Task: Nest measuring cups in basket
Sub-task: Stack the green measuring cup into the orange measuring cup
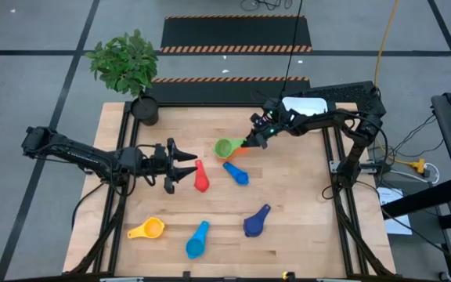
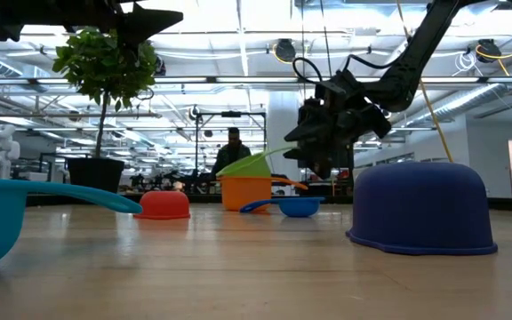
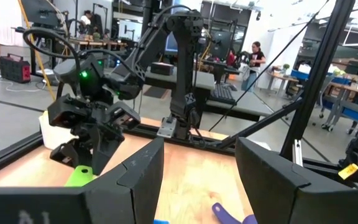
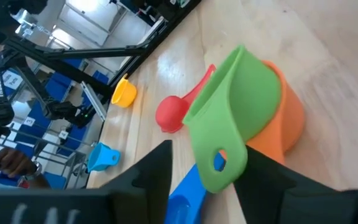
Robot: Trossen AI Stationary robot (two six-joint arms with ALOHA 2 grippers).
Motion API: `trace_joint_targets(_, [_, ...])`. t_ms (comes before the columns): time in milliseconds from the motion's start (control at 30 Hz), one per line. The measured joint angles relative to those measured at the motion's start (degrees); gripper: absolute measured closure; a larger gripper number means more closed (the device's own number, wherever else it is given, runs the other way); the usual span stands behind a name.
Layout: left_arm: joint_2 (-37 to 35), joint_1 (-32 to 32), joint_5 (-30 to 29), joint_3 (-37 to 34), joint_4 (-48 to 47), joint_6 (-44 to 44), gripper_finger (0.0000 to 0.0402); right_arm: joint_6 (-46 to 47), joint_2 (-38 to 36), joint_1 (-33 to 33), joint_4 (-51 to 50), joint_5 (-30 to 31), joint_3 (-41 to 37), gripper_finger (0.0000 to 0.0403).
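From above, the left gripper [image 1: 185, 165] hovers with fingers spread apart just beside the red measuring cup [image 1: 201, 179], which lies on the wooden table [image 1: 304, 219]. The right gripper [image 1: 254, 138] sits at the handle of the green measuring cup [image 1: 226, 147], nested in the orange measuring cup [image 1: 238, 150]; the white basket [image 1: 304, 104] lies behind that arm at the table's far edge. Medium blue [image 1: 236, 173], dark blue [image 1: 256, 222], light blue [image 1: 197, 240] and yellow [image 1: 147, 229] cups lie scattered, and a potted plant [image 1: 129, 69] stands at a corner. At table height, the green cup [image 2: 249, 164] tilts inside the orange one [image 2: 245, 192]. The right wrist view shows the parted fingers [image 4: 151, 177] flanking the green handle [image 4: 221, 163]; whether they touch it I cannot tell.
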Motion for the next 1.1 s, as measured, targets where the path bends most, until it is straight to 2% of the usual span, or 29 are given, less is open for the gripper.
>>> trace_joint_targets(433, [0.0,0.01,0.0,0.0,-1.24,-0.04,0.0199,-2.45,0.0,-1.44,-6.8,-0.09,0.0,0.0189])
trace_joint_targets(700, [0.0,0.01,0.0,0.0,-1.57,-0.04,0.0199,-3.54,-0.36,-1.44,-9.34,-0.33,0.0,0.0187])
trace_joint_targets(900, [0.0,0.0,0.0,0.0,-1.57,-0.04,0.0199,-7.33,-2.91,-1.36,-15.84,-0.11,0.0,0.0187])
trace_joint_targets(1100, [0.0,0.01,0.0,0.0,-1.57,-0.04,0.0199,-10.77,-5.64,-1.31,-21.65,2.93,0.0,0.0187])
